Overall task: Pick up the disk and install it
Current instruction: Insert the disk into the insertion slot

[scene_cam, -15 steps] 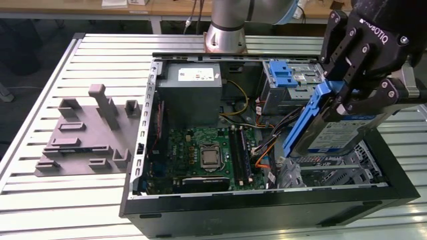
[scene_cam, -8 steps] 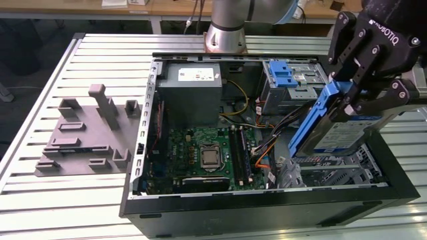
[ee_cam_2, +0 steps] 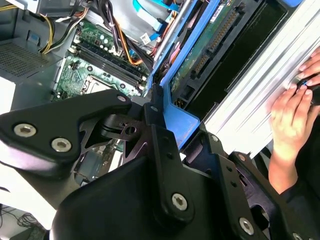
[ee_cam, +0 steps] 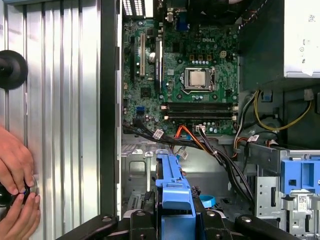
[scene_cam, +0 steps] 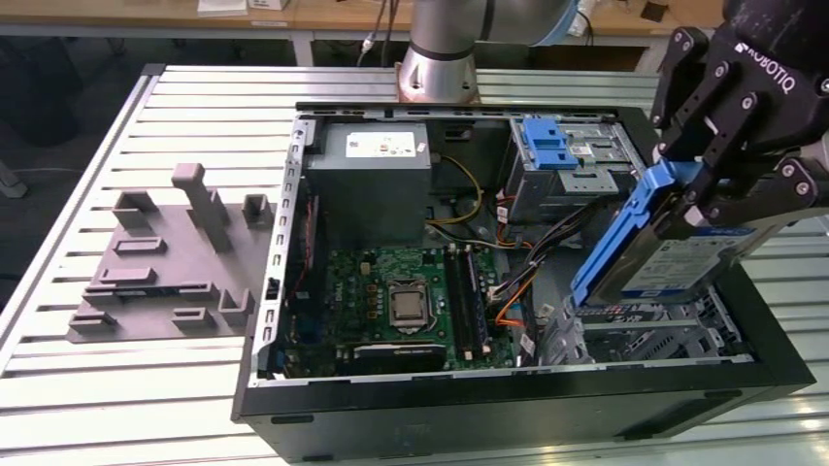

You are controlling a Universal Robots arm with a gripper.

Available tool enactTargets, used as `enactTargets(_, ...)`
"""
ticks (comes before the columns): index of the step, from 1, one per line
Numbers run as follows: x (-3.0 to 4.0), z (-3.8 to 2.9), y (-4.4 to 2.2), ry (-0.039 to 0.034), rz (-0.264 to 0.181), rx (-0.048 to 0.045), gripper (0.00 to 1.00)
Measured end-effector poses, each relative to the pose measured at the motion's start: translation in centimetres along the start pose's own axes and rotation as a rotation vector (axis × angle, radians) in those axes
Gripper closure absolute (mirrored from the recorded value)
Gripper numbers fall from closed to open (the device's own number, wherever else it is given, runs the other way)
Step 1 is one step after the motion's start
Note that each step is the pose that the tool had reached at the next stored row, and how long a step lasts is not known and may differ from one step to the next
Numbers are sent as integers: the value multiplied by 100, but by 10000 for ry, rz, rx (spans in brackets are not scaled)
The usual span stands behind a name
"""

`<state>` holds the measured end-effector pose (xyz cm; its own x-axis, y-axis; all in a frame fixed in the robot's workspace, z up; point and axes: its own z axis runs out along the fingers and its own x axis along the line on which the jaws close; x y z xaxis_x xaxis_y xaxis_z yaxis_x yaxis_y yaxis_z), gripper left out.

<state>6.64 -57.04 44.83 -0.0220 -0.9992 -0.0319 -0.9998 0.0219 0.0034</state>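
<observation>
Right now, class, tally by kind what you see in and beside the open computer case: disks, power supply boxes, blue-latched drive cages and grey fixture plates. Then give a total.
disk: 1
power supply box: 1
blue-latched drive cage: 1
grey fixture plate: 1
Total: 4

Slatted metal table (scene_cam: 78, 388); wooden desks (scene_cam: 324, 14) behind
</observation>
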Motion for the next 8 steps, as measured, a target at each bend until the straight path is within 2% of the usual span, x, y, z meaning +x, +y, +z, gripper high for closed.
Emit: enactTargets(8, 20, 46, -28, -1, 32, 1, 64)
